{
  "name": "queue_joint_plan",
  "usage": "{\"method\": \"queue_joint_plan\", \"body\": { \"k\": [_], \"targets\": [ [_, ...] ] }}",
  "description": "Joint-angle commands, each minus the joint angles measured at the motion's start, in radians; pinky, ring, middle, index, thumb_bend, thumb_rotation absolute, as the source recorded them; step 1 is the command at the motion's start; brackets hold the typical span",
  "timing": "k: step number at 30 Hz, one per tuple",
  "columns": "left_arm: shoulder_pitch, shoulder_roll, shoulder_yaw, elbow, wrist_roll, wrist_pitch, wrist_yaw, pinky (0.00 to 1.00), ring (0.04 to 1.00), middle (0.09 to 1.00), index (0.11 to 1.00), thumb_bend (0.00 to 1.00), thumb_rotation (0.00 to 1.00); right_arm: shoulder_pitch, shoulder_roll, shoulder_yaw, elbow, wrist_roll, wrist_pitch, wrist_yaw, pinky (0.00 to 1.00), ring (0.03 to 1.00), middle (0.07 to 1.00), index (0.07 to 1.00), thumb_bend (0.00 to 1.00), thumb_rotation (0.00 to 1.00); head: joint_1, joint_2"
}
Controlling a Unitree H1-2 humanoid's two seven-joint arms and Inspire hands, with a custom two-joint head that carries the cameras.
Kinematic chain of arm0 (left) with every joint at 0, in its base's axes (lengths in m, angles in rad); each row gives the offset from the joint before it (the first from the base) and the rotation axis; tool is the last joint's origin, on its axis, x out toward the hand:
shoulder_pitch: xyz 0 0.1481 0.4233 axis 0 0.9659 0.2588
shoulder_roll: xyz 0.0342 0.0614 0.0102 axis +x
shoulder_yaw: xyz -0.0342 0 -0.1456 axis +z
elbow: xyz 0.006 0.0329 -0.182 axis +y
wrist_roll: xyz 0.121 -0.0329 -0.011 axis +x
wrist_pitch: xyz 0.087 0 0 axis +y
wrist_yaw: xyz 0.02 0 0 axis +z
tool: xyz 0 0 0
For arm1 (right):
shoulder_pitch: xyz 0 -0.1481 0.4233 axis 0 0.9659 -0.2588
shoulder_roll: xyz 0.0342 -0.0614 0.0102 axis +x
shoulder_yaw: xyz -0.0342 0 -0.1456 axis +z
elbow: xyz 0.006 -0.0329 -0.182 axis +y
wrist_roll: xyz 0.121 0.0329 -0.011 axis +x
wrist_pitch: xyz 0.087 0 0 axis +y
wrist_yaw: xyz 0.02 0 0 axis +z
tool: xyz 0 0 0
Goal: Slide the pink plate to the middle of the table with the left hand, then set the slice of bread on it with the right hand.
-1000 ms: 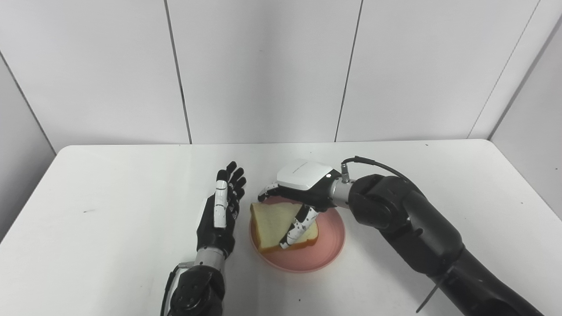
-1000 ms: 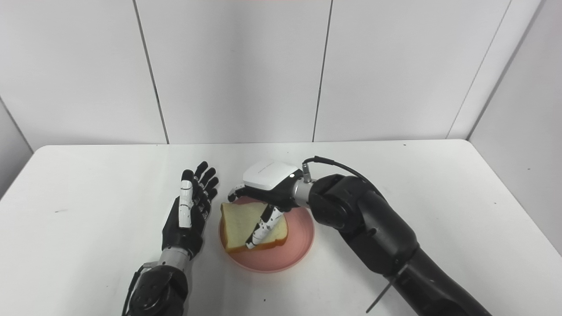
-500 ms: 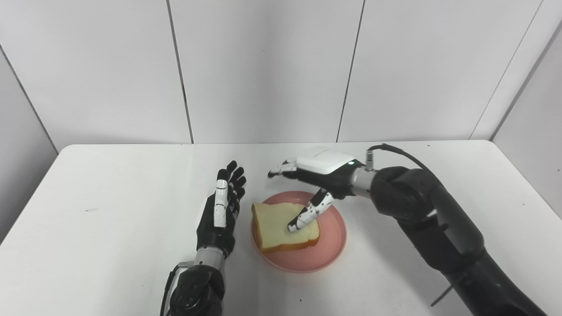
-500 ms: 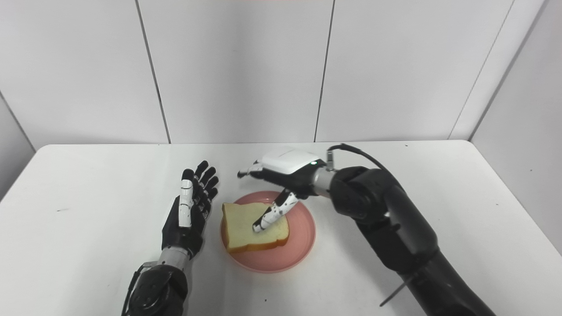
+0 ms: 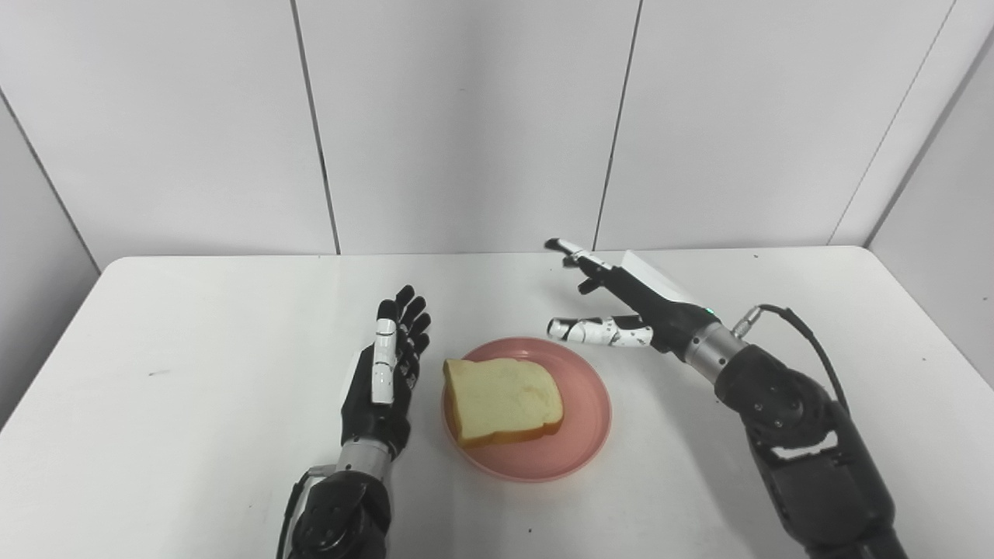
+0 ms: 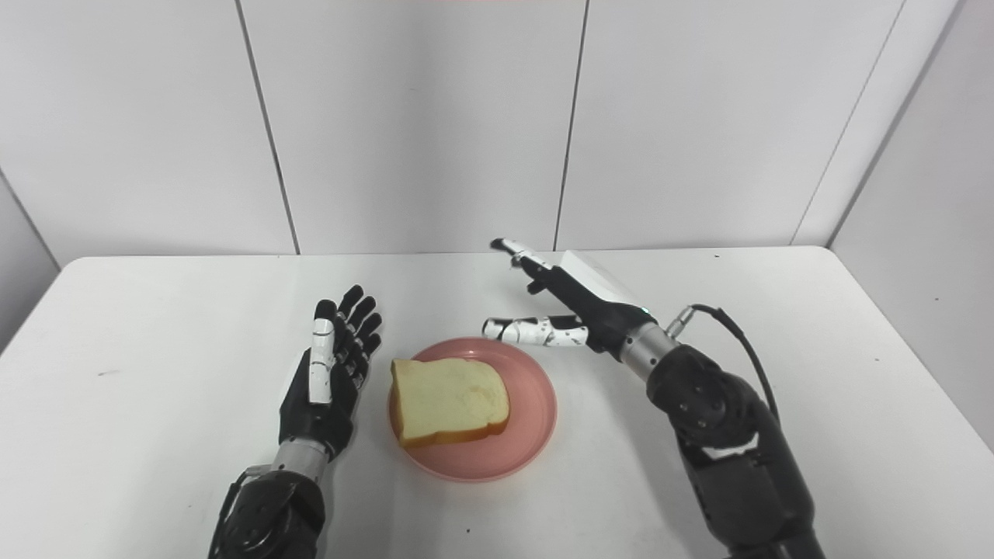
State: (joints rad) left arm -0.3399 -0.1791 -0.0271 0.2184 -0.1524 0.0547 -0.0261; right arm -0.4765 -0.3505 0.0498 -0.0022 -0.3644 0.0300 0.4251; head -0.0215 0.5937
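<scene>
White table, grey panel walls behind. Pink plate near its middle carries the bread slice, pale crumb, tan crust, lying flat. My right hand hangs spread and empty beyond the plate; my left hand rests spread just beside it.

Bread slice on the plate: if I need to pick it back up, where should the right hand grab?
Probably pinch the bread slice at its right edge, coming from the right where the right hand hangs open. It lies flat on the pink plate, so the thick crust edge is the only graspable part.
</scene>
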Motion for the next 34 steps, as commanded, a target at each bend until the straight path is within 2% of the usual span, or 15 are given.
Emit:
{"method": "queue_joint_plan", "body": {
  "k": [1,4,8,10,14,18,22,29,34],
  "targets": [
    [-0.022,0.002,-0.006,-0.037,-0.001,-0.011,-0.016,1.0,0.97,0.958,0.929,0.74,0.97,0.005,0.026,-0.027,-0.021,0.045,-0.013,-0.067,0.85,0.947,0.989,0.977,0.7,0.92,0.0,0.0],
    [-0.02,0.004,-0.007,-0.035,0.002,-0.015,-0.016,1.0,0.969,0.956,0.931,0.74,0.97,0.042,0.063,-0.049,-0.022,0.084,0.001,-0.117,0.88,0.956,0.99,0.983,0.7,0.94,0.001,0.001],
    [-0.016,0.007,-0.007,-0.038,-0.003,-0.012,-0.022,1.0,0.974,0.957,0.933,0.74,0.97,0.083,0.131,-0.095,0.012,0.207,-0.029,-0.163,0.92,0.968,0.99,1.0,0.69,0.96,0.003,0.002],
    [-0.013,0.009,-0.006,-0.04,-0.007,-0.013,-0.026,1.0,0.975,0.957,0.934,0.74,0.97,0.097,0.163,-0.114,0.009,0.267,-0.007,-0.174,0.95,0.976,0.987,0.996,0.7,0.94,0.003,0.002],
    [-0.008,0.013,-0.007,-0.04,-0.002,-0.018,-0.03,1.0,0.975,0.956,0.936,0.74,0.97,0.124,0.202,-0.124,0.015,0.329,-0.013,-0.2,0.99,0.99,0.997,1.0,0.71,0.98,0.003,0.003],
    [-0.001,0.018,-0.01,-0.042,-0.004,-0.02,-0.033,1.0,0.977,0.959,0.935,0.74,0.97,0.145,0.244,-0.14,0.033,0.395,-0.024,-0.229,0.98,0.995,1.0,1.0,0.69,0.94,0.001,0.004],
    [0.005,0.021,-0.012,-0.048,-0.003,-0.018,-0.033,1.0,0.98,0.959,0.934,0.75,0.96,0.162,0.271,-0.149,0.048,0.418,-0.047,-0.269,0.99,0.992,1.0,1.0,0.68,0.98,0.0,0.005],
    [0.011,0.025,-0.016,-0.057,-0.001,-0.018,-0.035,1.0,0.981,0.96,0.936,0.75,0.95,0.182,0.301,-0.164,0.063,0.465,-0.076,-0.31,1.0,1.0,1.0,1.0,0.7,0.96,0.0,0.007],
    [0.016,0.026,-0.015,-0.062,-0.004,-0.016,-0.039,1.0,0.984,0.963,0.939,0.73,0.95,0.196,0.309,-0.164,0.063,0.478,-0.089,-0.327,1.0,1.0,1.0,1.0,0.68,0.95,-0.002,0.007]
  ]
}}
